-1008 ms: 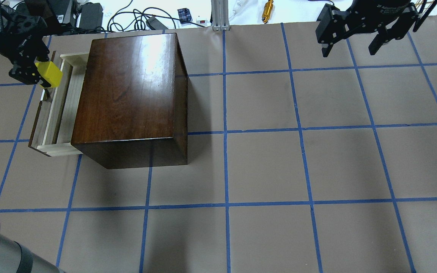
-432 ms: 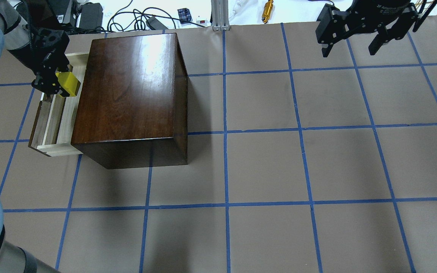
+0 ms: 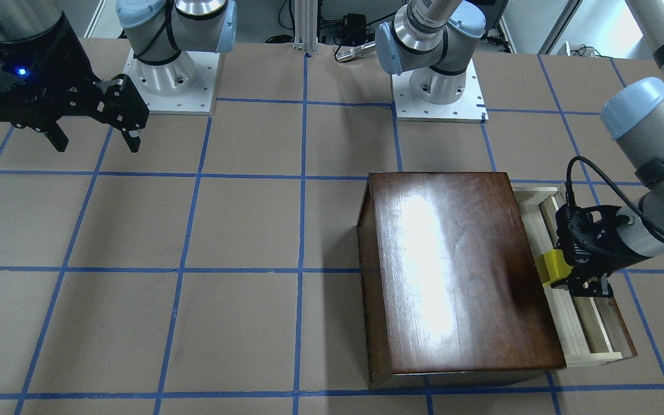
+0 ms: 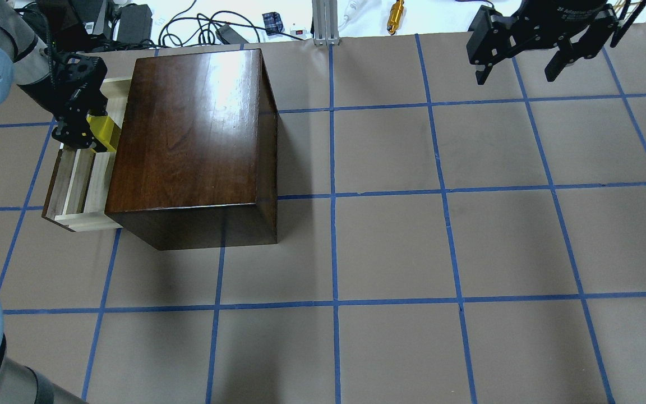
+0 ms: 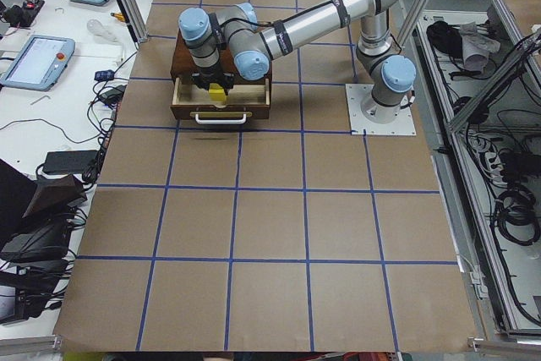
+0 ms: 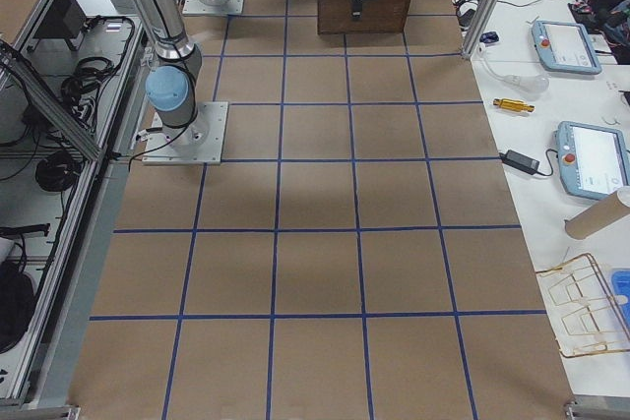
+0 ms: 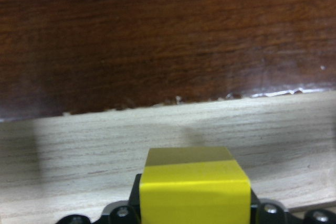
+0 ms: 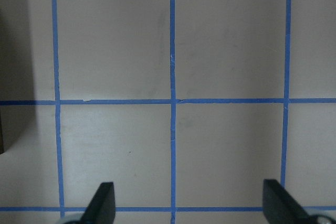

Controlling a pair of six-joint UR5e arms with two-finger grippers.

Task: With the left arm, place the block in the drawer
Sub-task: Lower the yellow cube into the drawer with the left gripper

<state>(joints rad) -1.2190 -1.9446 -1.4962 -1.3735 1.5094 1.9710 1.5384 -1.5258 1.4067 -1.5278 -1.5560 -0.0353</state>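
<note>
Left gripper (image 4: 88,134): you will find its fingers clamped on the yellow block (image 4: 103,129). The block sits over the open drawer (image 4: 79,185), just beside the cabinet (image 4: 188,140) on its drawer side. Whether the block touches the drawer floor cannot be told. Right gripper (image 4: 516,76): fingers spread wide, holding nothing, above the bench (image 4: 413,252), well apart from the cabinet on its opposite side.

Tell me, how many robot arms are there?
2. The left arm holds the block over the drawer; the right arm hangs apart, across the table, its tool open.
</note>
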